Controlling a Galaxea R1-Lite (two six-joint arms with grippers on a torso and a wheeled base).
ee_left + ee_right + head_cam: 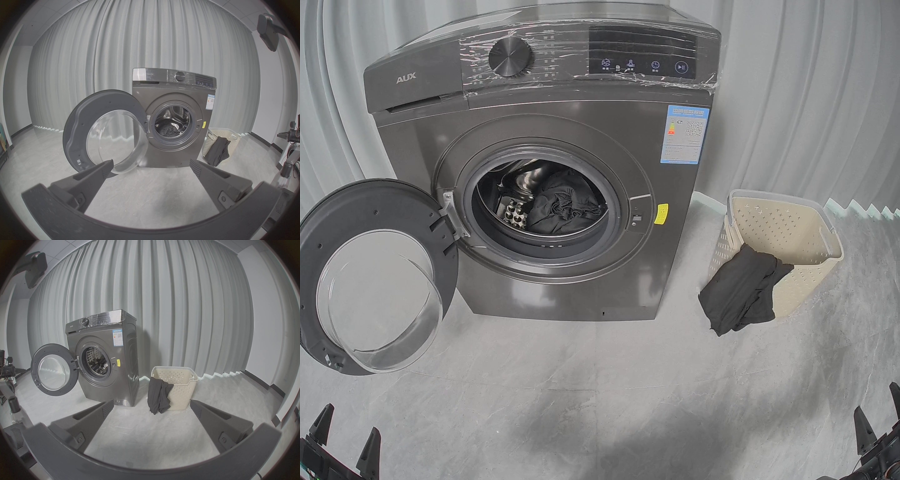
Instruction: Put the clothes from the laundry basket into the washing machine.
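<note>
Nearest, low at the left edge, the left gripper (350, 422) hangs with its jaws spread wide and nothing between them. The right gripper (875, 403), low at the right edge, is equally wide and empty. Both sit well apart from the work, with bare grey floor (600, 387) between them and the machine. Farther in on the left, the round door (375, 275) stands swung fully open, its glass bowl facing the robot. On the right a dark garment (740, 290) is draped over the near rim of the laundry basket (794, 225), most of it hanging down the outside wall towards the floor. The basket stands just beside the right flank of the washing machine (550, 106). Inside the drum lies a heap of dark clothes (562, 203), so the task looks partly done, with the draped piece left to move. The basket looks light, so a pull on cloth hooked over its rim could drag or tip it. A shallow pinch on limp fabric may slip, or leave a long tail that trails on the floor and catches on the door seal instead of clearing the opening. The open door also juts into the left side of the approach, where an arm swinging across could knock it.
</note>
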